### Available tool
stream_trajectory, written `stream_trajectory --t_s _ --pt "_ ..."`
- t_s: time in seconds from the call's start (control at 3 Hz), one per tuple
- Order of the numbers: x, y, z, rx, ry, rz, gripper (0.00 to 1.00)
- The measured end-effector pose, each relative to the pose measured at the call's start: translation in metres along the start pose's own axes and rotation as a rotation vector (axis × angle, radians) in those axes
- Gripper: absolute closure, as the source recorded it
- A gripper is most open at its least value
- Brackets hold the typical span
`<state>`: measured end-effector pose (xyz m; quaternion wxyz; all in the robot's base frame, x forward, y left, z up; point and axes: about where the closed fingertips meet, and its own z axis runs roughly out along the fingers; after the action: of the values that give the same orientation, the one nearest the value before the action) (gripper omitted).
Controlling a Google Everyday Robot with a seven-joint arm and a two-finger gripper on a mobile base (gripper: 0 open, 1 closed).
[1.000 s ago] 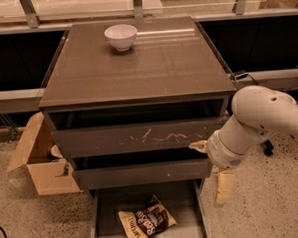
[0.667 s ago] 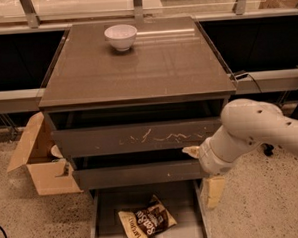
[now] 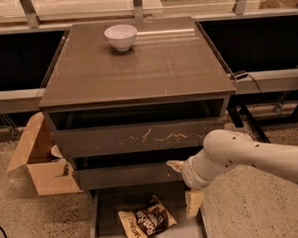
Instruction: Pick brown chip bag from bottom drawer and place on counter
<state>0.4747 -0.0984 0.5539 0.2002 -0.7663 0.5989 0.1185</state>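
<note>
Hovering at three o'clock of the brown chip bag (image 3: 147, 223), my pincer (image 3: 181, 188) is gaping empty; I am aiming to straddle its middle.

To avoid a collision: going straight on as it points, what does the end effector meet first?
Probably the bottom drawer floor, just right of the brown chip bag; the end effector hangs above it, depth unclear.

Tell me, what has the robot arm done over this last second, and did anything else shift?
The arm swung left, bringing its open gripper to the right edge of the bottom drawer, nearer the brown chip bag. It holds nothing. The bag, the white bowl on the counter and the cardboard box stayed put.
</note>
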Motion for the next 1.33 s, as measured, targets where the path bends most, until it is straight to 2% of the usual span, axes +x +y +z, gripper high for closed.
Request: stream_trajectory --t_s 0.33,0.67,1.33 --pt "0.0 0.0 0.0 0.0 0.0 0.0 0.0" --pt "0.002 -0.002 0.02 -0.024 0.011 -0.013 0.0" --pt "0.014 -0.006 0.093 -0.034 -0.037 -0.059 0.0"
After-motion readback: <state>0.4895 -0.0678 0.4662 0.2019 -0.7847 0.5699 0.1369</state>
